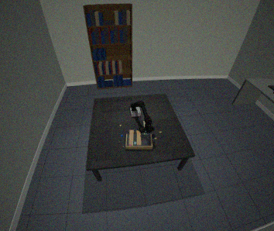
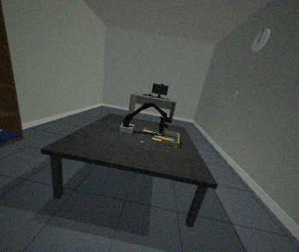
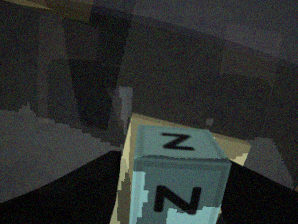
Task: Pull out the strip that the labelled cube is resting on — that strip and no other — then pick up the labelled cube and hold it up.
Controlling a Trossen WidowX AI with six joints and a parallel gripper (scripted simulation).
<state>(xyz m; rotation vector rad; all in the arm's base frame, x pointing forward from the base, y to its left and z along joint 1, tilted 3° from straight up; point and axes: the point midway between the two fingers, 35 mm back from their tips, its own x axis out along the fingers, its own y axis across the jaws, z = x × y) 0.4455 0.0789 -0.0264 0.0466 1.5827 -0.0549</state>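
The labelled cube, teal with a black N on two faces, is large in the wrist view, low between the fingers. A pale strip shows under and beyond it. My gripper is partly open, one finger on each side of the cube. A narrow gap shows at the cube's left; the right finger is close to its side. Whether the cube bears on the strip is hard to tell, and its lower part is cut off by the frame.
A wooden tray stands by the gripper, with orange-toned strips at its left part. Small pieces lie about the table, among them a blue one and a yellow one.
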